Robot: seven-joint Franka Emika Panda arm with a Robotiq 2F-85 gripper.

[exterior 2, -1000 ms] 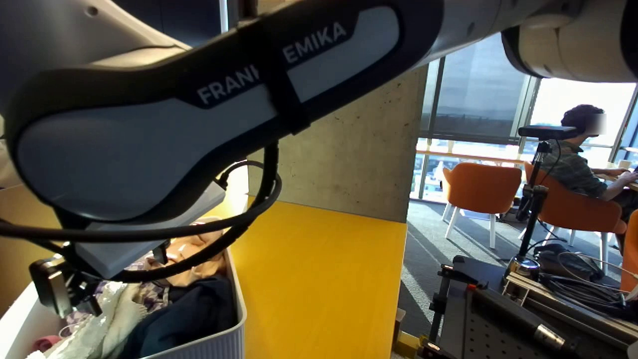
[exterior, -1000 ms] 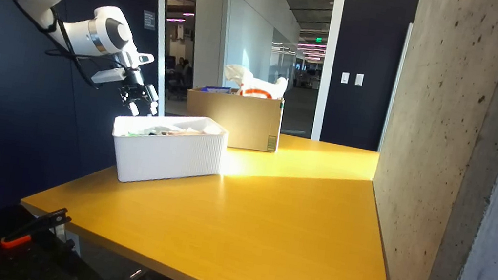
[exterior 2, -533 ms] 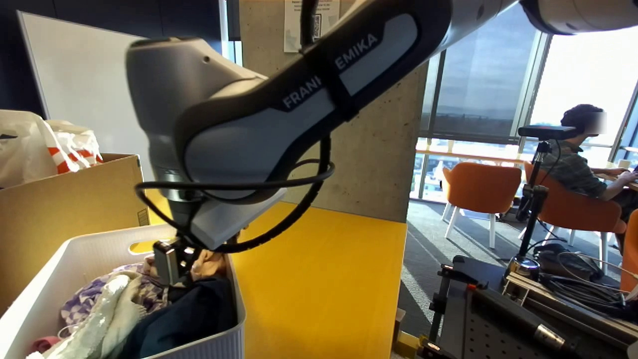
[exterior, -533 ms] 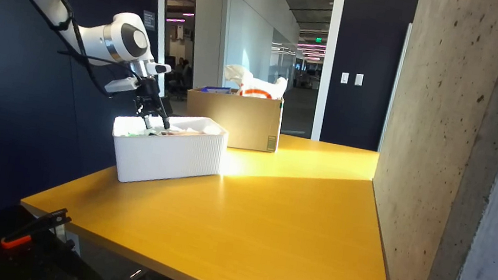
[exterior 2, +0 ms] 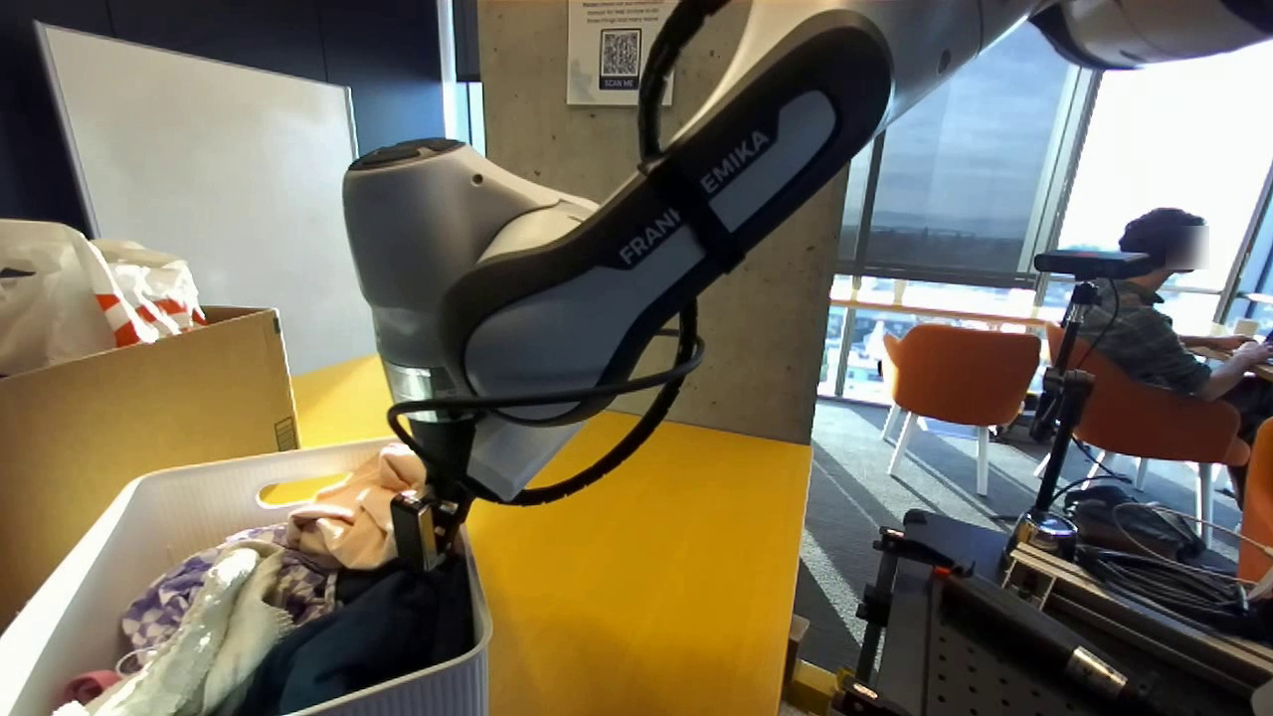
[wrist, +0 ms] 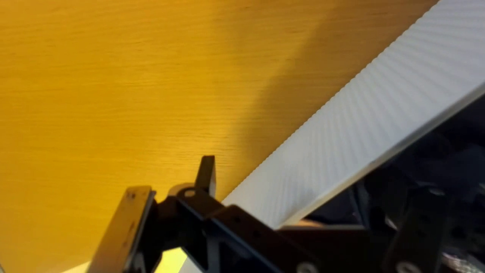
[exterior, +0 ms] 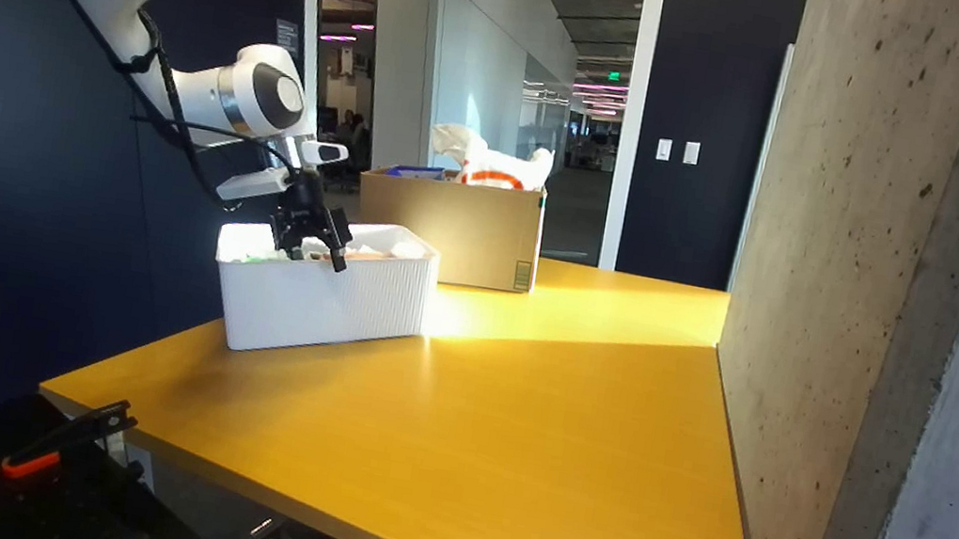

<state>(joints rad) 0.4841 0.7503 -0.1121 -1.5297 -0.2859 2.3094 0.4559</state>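
A white ribbed bin [exterior: 322, 308] stands on the yellow table, filled with crumpled cloth. Inside lie a dark navy cloth [exterior 2: 368, 636], a peach cloth [exterior 2: 363, 522], a pale cloth [exterior 2: 229, 607] and a purple patterned one [exterior 2: 164, 607]. My gripper [exterior: 317, 260] is open and tilted over one long side of the bin. In the wrist view the gripper [wrist: 286, 178] straddles that ribbed wall [wrist: 341, 140]: one finger [wrist: 205, 172] is outside above the table, while the other, very dark, is inside near the navy cloth. Nothing is visibly held; whether the rim is touched I cannot tell.
Behind the bin stands a cardboard box [exterior: 456, 233] with a white plastic bag [exterior: 508, 171] on top. A concrete wall [exterior: 869, 271] borders the yellow table [exterior: 510, 445]. A black clamp [exterior: 69, 437] grips the table's near edge. A whiteboard [exterior 2: 219, 179] stands farther back.
The arm has swung across the bin and come down, from above its far side to the near long wall. The gripper stays open; bin and cloths look unmoved.
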